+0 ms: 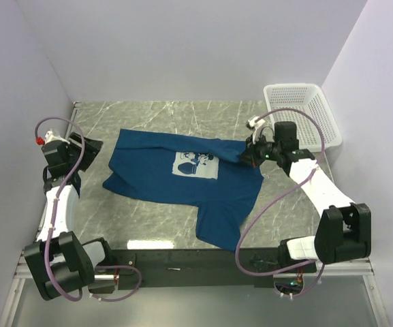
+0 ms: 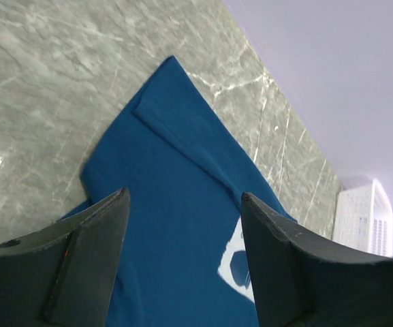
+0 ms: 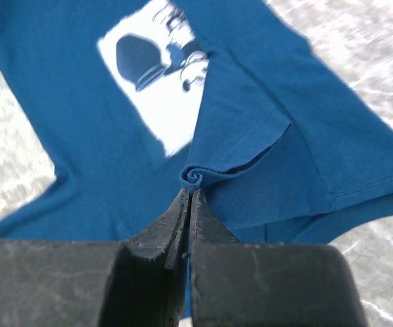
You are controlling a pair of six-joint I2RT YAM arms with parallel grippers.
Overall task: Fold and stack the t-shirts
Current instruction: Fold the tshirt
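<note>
1. Lying spread across the middle of the grey marbled table (image 1: 155, 116) is the dark blue t-shirt (image 1: 182, 184), chest side up, with its pale square print (image 1: 195, 165) facing the overhead camera.
2. One sleeve of the t-shirt reaches toward the near edge of the table, right of centre. The bottom hem points toward the left edge.
3. The right gripper (image 1: 250, 155) sits at the shirt's right side, toward the far right corner of the table.
4. From the right wrist, the right gripper (image 3: 190, 194) has its jaws pressed together. A small curl of blue hem is caught right at the tips, so it holds the t-shirt (image 3: 60, 102) by that edge.
5. Next to that pinch, a flap of fabric is folded over onto the shirt and touches the edge of the print (image 3: 155, 102).
6. The left gripper (image 1: 87, 151) hangs near the left edge of the table, just beside the shirt's bottom hem.
7. From the left wrist, the left gripper (image 2: 184, 194) has its jaws spread wide with nothing between them. The t-shirt (image 2: 182, 204) lies below them, and its hem corner runs to a point on the stone.
8. A white mesh basket (image 1: 298, 112) stands at the far right corner of the table, apart from the shirt. It also shows at the right edge of the left wrist view (image 2: 363, 211).
</note>
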